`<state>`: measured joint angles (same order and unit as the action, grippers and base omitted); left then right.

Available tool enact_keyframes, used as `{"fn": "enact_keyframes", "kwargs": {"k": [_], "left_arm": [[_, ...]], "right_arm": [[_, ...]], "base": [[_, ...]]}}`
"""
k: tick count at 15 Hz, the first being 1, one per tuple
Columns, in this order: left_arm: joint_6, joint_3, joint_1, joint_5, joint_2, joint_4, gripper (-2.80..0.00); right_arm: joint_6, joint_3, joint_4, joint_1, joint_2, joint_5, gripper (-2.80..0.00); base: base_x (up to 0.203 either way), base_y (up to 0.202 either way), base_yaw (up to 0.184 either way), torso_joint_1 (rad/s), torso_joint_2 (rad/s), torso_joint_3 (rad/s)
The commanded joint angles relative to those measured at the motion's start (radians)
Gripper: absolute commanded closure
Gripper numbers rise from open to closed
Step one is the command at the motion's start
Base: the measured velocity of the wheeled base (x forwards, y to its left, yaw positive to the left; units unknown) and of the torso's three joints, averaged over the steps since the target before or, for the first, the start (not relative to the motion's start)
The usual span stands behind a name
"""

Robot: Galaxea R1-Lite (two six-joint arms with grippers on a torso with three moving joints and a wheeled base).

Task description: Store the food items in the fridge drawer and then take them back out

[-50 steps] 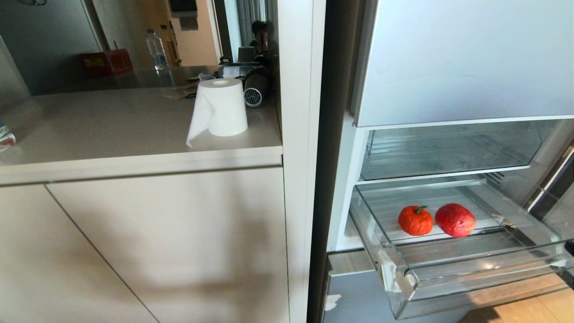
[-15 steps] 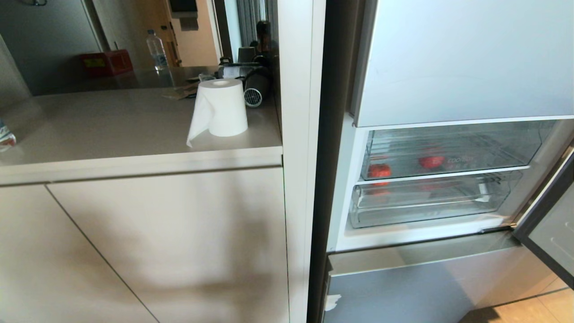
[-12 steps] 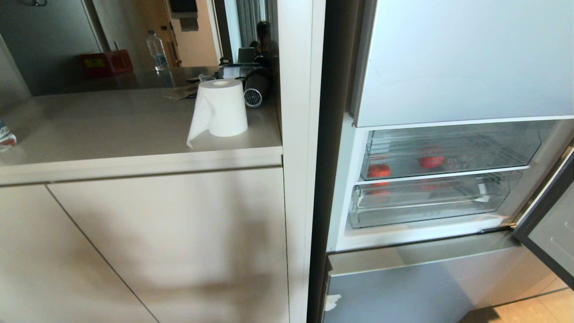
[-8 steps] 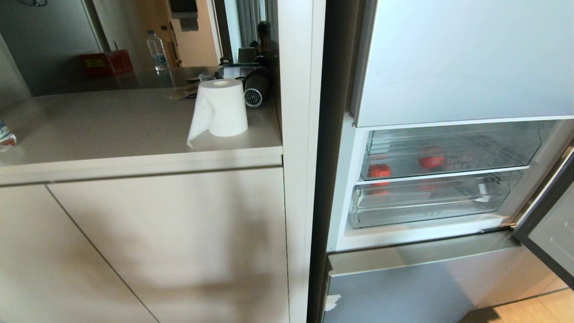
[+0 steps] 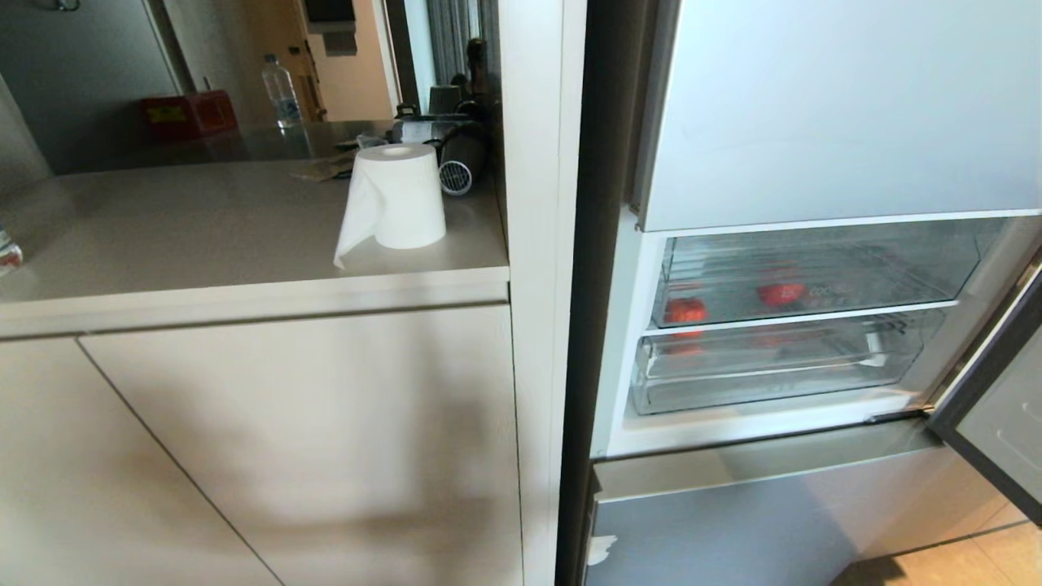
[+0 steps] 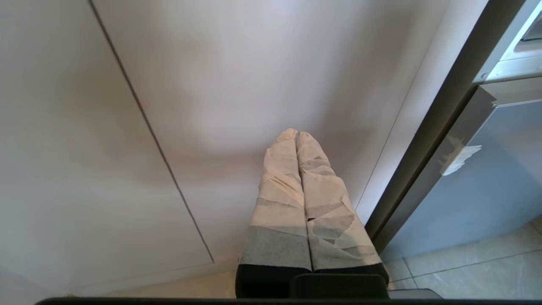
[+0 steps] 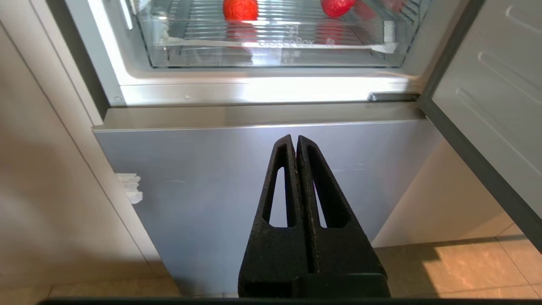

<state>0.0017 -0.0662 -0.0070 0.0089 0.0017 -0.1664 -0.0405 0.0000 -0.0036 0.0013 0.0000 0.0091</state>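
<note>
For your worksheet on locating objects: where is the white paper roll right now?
In the head view, the white paper roll stands upright on the beige counter, left of the open fridge, just in front of a dark cylindrical object.

The two food items (image 5: 686, 310) show only as dim red shapes through the clear front of the fridge drawer (image 5: 781, 362), their surfaces too blurred to tell apart. The open fridge door (image 5: 997, 423) is cut off by the head view's right edge.
</note>
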Motion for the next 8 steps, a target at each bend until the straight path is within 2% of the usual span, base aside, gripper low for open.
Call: {"fn": "enact_keyframes", "kwargs": {"k": [1,3,8], "left_arm": [[0.000,0.000,0.001,0.000,0.000,-0.001,0.00],[0.000,0.000,-0.001,0.000,0.000,-0.001,0.00],[0.000,0.000,0.001,0.000,0.000,-0.001,0.00]], "right_arm": [[0.001,0.000,0.001,0.000,0.001,0.000,0.00],[0.002,0.000,0.001,0.000,0.001,0.000,0.00],[0.001,0.000,0.001,0.000,0.002,-0.001,0.00]], "base": [[0.000,0.000,0.000,0.000,0.00,0.000],[0.003,0.006,-0.135,-0.002,0.00,0.000],[-0.001,0.006,-0.179,-0.002,0.00,0.003]]}}
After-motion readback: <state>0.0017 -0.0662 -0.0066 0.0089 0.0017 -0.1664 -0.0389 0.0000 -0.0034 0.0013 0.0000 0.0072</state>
